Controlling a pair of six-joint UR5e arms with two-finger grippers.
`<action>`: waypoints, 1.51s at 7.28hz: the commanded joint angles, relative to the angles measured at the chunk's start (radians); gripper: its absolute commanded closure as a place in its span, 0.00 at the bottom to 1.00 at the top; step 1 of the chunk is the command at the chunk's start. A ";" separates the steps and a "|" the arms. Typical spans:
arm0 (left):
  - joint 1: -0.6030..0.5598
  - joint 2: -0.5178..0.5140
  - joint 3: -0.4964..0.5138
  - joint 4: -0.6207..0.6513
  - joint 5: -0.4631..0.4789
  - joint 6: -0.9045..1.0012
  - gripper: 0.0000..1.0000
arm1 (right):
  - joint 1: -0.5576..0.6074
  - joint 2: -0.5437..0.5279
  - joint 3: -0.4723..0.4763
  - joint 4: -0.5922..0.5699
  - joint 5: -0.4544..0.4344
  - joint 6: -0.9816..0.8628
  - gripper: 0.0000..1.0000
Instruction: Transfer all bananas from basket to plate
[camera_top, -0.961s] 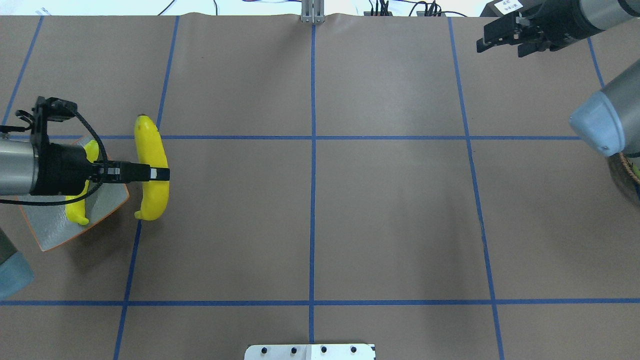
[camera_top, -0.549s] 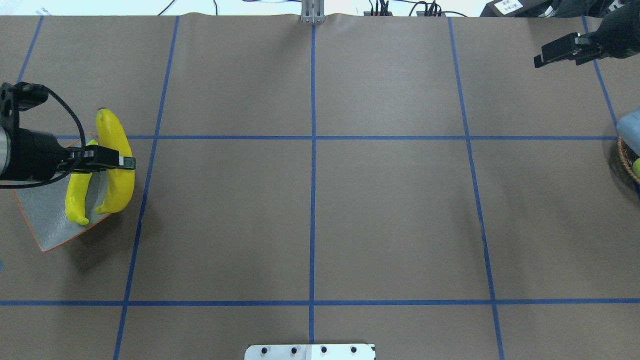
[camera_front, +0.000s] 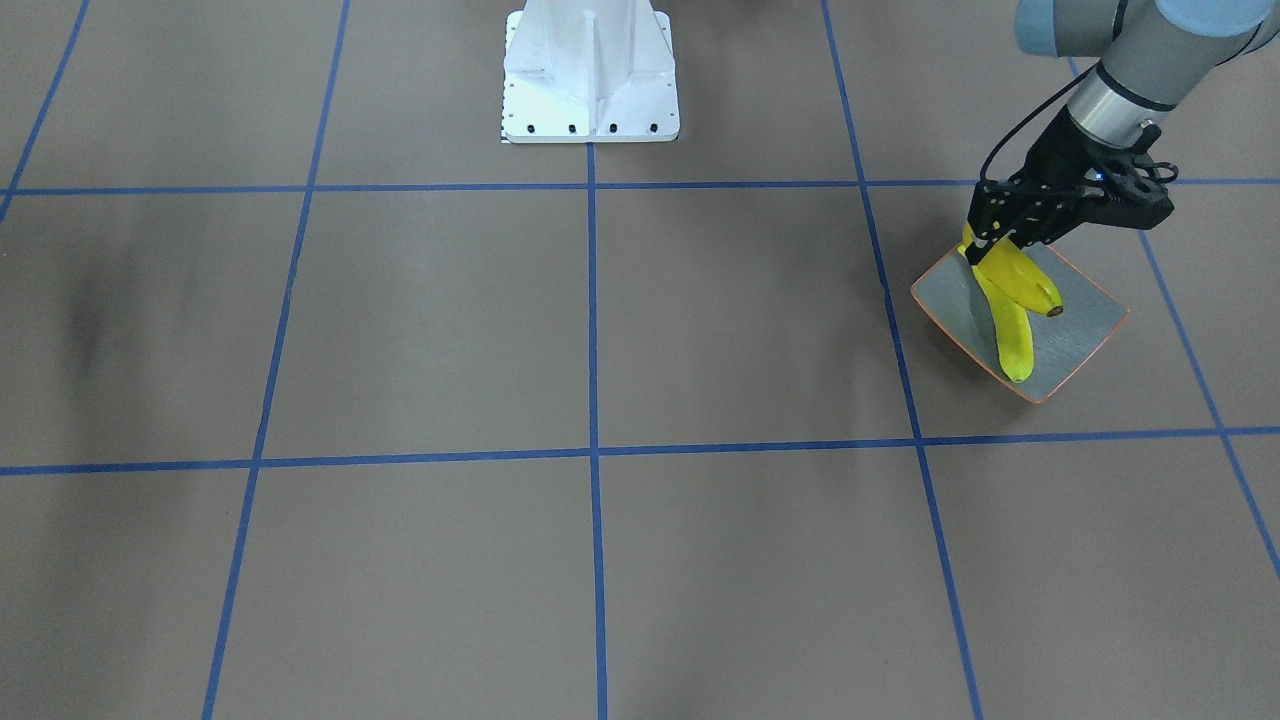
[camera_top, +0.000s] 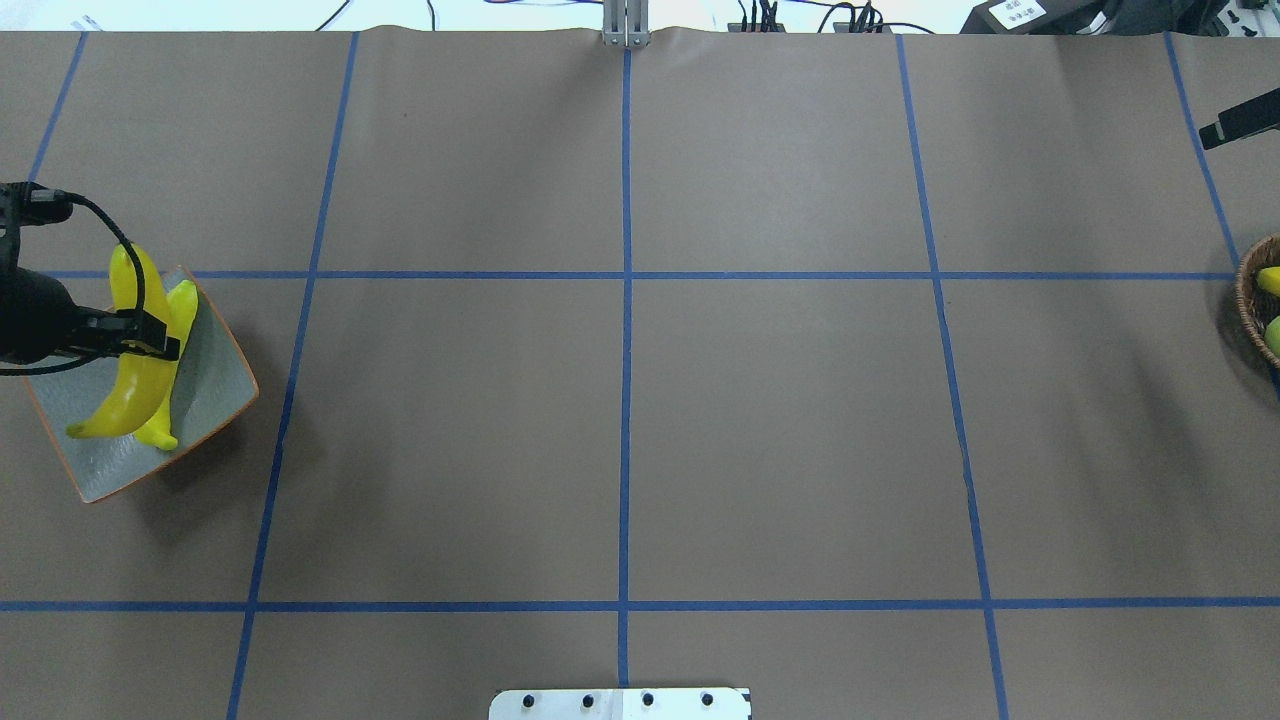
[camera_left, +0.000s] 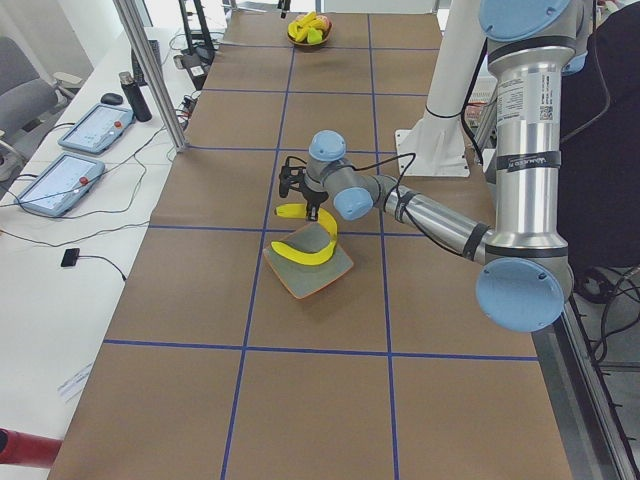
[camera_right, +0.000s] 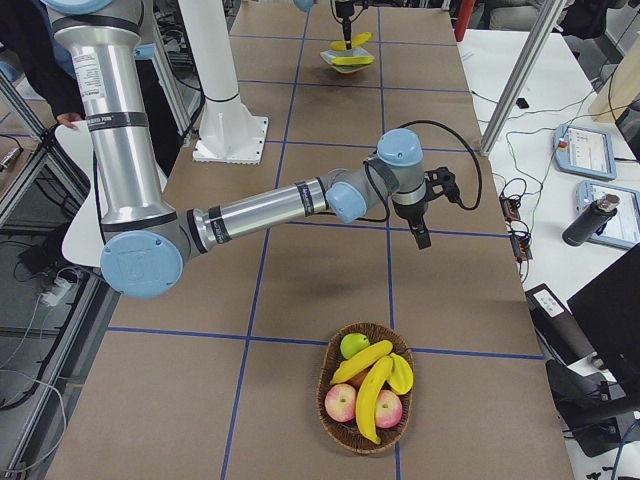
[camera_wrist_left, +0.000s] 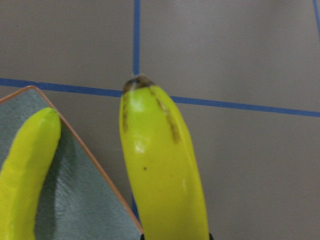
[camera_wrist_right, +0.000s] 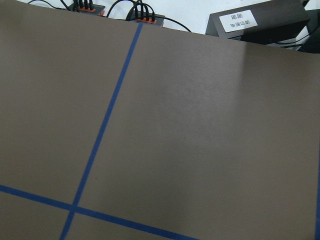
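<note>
Left gripper (camera_top: 150, 347) closed on the held banana (camera_top: 110, 410), which hangs well above the plate (camera_top: 215, 385), crossing the second banana (camera_top: 183, 300) lying in it. I judge I should swing its dark tip inside the plate's rim (it overhangs one corner), lower, then release. Right gripper (camera_right: 418, 235): I cannot tell its opening.

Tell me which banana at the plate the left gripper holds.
The brighter banana, dark tip past the plate's rim; the greener one lies in it.
</note>
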 joint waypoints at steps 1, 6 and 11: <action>-0.005 0.024 0.016 0.141 0.019 0.140 1.00 | 0.040 -0.003 -0.067 0.006 0.001 -0.127 0.00; -0.004 -0.030 0.154 0.165 0.092 0.192 0.82 | 0.040 -0.005 -0.069 0.012 0.001 -0.128 0.00; -0.024 -0.111 0.223 0.171 0.171 0.289 0.00 | 0.040 -0.007 -0.067 0.012 0.003 -0.128 0.00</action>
